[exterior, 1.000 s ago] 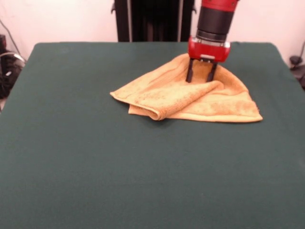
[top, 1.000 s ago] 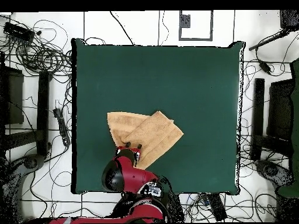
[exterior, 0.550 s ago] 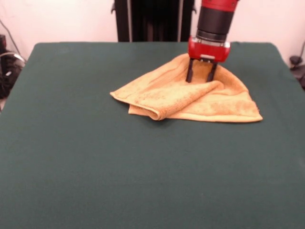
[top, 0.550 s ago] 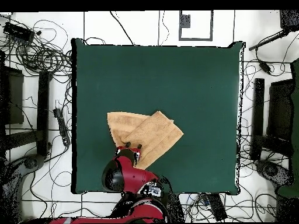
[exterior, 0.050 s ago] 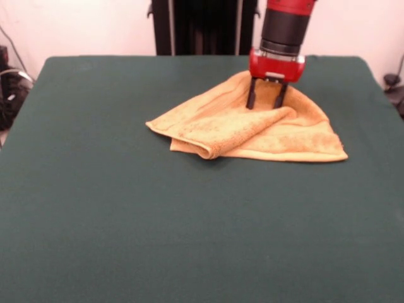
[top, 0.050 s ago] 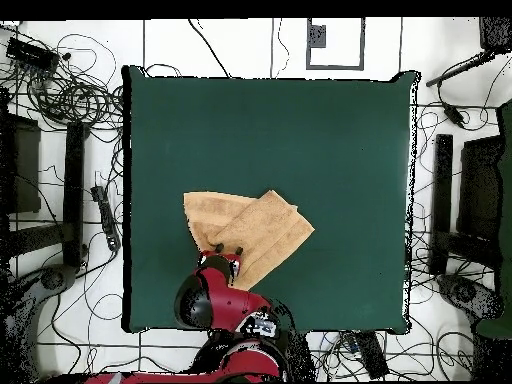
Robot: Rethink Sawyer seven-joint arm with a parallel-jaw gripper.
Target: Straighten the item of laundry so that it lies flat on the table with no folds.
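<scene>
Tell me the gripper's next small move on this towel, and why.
Probably close the fingers. The gripper stands open with both fingertips down on the towel, near its far edge, pinching nothing yet. The towel lies folded over itself on the table, so a layer must be gripped before it can be drawn flat.

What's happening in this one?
A red and black robot arm has its tool down on a yellow-orange towel lying on the green table. The tool's two fingers are spread apart, tips at the towel's far part. The towel is not flat: one layer is folded over another.
</scene>
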